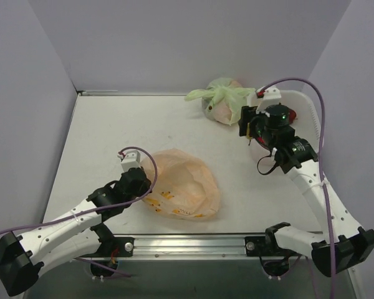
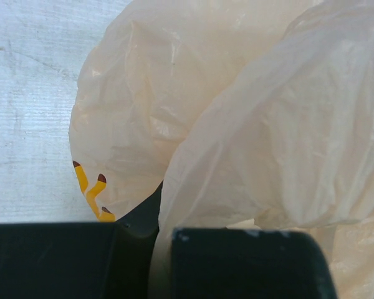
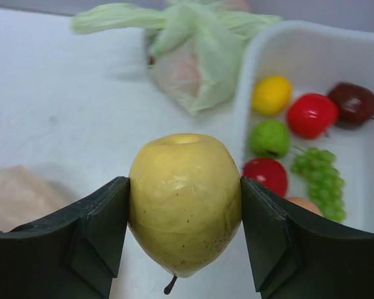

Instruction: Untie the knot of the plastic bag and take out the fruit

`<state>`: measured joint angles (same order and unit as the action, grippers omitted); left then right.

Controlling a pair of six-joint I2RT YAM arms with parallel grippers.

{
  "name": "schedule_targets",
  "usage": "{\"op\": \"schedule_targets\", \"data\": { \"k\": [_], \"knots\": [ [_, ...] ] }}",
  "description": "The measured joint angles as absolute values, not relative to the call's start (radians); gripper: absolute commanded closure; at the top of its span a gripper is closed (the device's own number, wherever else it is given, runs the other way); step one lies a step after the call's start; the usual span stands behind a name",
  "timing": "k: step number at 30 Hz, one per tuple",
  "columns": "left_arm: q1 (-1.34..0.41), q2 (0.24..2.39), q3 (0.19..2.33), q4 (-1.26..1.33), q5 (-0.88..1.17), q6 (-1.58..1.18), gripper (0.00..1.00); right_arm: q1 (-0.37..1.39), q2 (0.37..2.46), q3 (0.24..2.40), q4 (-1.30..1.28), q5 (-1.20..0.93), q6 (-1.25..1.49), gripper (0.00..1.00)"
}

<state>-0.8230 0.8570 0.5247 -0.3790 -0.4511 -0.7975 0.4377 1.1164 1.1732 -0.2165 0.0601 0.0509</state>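
Mid fruit removal: the right jaws pinch a yellow fruit point(image 3: 184, 199), which likely next needs carrying over the tray point(image 3: 324, 50) at upper right, while the left jaws clamp the bag point(image 1: 184, 184) film at lower centre.

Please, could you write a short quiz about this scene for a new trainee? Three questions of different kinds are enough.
1. True or false: the right gripper holds a yellow pear-shaped toy fruit between its fingers.
2. Where does the tied pale green plastic bag lie relative to the white plastic tray? A) inside it; B) beside it, on the table; C) under it.
3. What does the left gripper pinch?

Key: 1 true; 2 B; 3 the crinkly peach-orange plastic bag.
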Motion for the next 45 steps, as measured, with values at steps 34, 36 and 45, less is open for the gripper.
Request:
{"op": "schedule_targets", "data": {
  "k": [34,36,45],
  "knots": [
    [-0.472,0.789,0.657,-0.471,-0.408,-0.736,1.00,-0.147,0.710,1.139,-0.254,-0.086,0.413,0.00],
    [-0.421,0.802,0.657,-0.470,-0.393,-0.736,0.93,-0.143,0.635,1.082,-0.258,-0.133,0.429,0.00],
    [-0.294,0.782,0.654,-0.481,-0.329,-0.712,0.23,-0.064,0.423,0.926,-0.405,-0.230,0.384,0.00]
  ]
}}
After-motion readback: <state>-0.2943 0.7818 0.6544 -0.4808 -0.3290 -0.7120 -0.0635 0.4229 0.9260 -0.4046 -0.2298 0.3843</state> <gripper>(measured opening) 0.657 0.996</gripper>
